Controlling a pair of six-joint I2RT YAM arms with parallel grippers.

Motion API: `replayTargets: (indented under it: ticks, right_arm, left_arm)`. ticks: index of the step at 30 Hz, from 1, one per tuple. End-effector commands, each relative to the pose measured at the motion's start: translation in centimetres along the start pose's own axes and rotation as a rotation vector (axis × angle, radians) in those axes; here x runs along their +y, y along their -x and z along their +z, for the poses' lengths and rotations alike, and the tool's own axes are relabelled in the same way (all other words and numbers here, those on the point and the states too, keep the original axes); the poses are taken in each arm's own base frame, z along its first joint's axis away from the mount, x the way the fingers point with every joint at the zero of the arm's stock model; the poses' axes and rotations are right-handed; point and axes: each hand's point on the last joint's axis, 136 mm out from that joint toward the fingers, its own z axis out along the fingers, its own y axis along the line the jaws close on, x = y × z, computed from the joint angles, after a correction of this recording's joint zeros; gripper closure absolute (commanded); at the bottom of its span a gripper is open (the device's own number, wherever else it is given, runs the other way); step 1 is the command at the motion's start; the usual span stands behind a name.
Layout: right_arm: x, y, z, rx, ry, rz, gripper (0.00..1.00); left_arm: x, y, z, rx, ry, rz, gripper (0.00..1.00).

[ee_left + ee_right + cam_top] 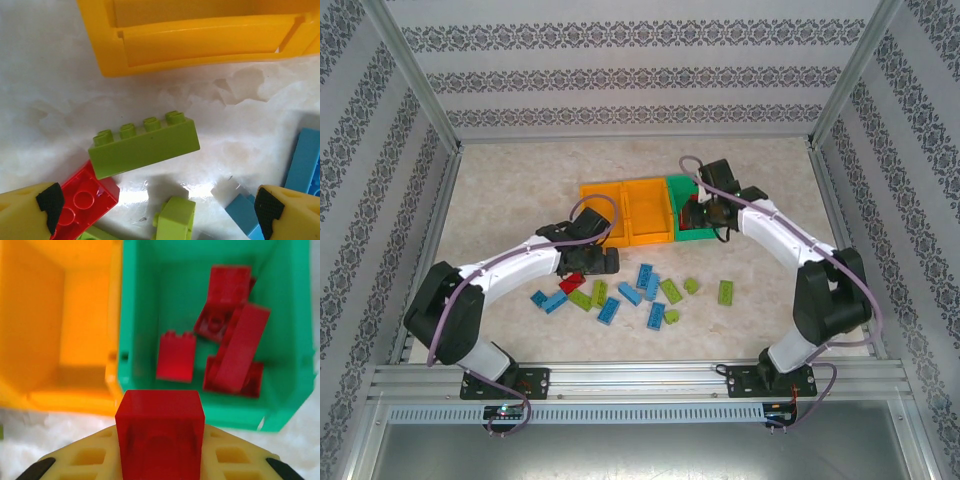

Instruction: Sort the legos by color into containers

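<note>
My right gripper [161, 467] holds a red brick [160, 425] at the green bin [131, 340] near wall; I should carry it inward before releasing. My left gripper [159, 210] is wide.

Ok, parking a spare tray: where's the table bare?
Bare: marble-look tabletop left of the two orange plastic bins, and the strip behind them and the green plastic bin. Crowded: the loose plastic bricks in front.

Left end effector [159, 210] spread wide; right end effector [160, 460] clamped.
</note>
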Motion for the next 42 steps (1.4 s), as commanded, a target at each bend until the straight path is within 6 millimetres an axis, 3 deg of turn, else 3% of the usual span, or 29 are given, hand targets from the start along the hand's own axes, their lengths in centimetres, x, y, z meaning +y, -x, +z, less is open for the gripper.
replayTargets:
  ticks: [1, 10, 15, 18, 25, 38, 42]
  right_arm:
    - [-1.2, 2.7, 1.4, -0.028, -0.050, 0.016, 0.77]
    - [-3.1, 5.6, 5.5, -0.004, -0.077, 0.060, 0.74]
    - [-3.3, 5.8, 6.3, 0.005, -0.068, 0.068, 0.66]
    - [-3.3, 5.7, 6.4, 0.013, -0.063, 0.061, 0.55]
    - [-3.3, 4.9, 4.8, -0.011, -0.059, 0.067, 0.29]
    - [-5.8, 0.1, 0.9, -0.052, -0.101, 0.125, 0.25]
    - [-6.7, -1.1, 0.1, -0.054, -0.120, 0.130, 0.25]
  left_arm:
    - [0.3, -0.2, 0.2, 0.055, 0.032, -0.039, 0.01]
    - [0.7, 0.3, 1.1, 0.069, 0.081, -0.067, 0.01]
    - [1.0, 0.0, 1.7, 0.089, 0.101, -0.088, 0.01]
    - [1.0, 0.0, 2.0, 0.095, 0.103, -0.100, 0.00]
    - [1.1, 0.5, 2.7, 0.090, 0.107, -0.116, 0.07]
    - [1.0, 0.5, 3.8, 0.114, 0.117, -0.119, 0.09]
    - [1.0, 0.5, 3.9, 0.108, 0.113, -0.127, 0.16]
